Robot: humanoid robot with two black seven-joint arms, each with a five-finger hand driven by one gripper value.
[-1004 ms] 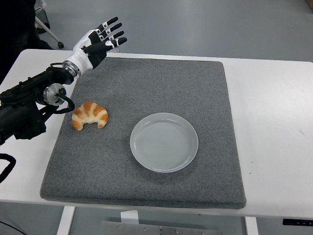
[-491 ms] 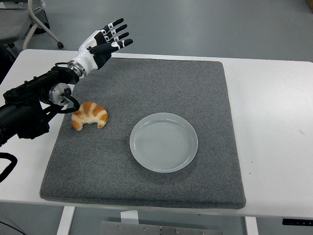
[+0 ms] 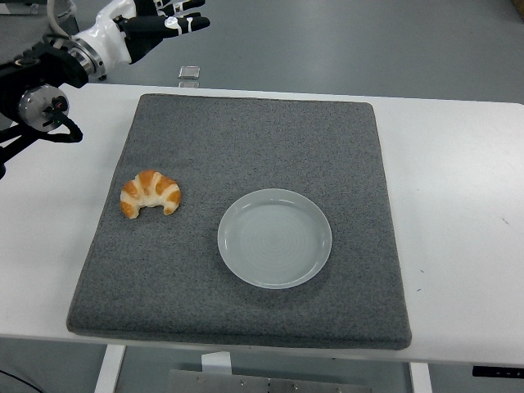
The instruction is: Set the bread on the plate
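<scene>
The bread, a golden croissant [image 3: 151, 194], lies on the left part of the grey mat [image 3: 254, 131]. A pale round plate [image 3: 274, 237] sits empty near the mat's middle, to the right of the croissant. My left hand [image 3: 160, 20] is at the top left edge of the picture, raised well above and behind the croissant, its fingers spread and holding nothing. The right arm is out of view.
The grey mat covers most of the white table [image 3: 458, 180]. A small metal object [image 3: 189, 73] lies on the floor just beyond the table's far edge.
My left arm has lifted and drawn back toward the top left, away from the croissant. The croissant and the plate have not moved.
</scene>
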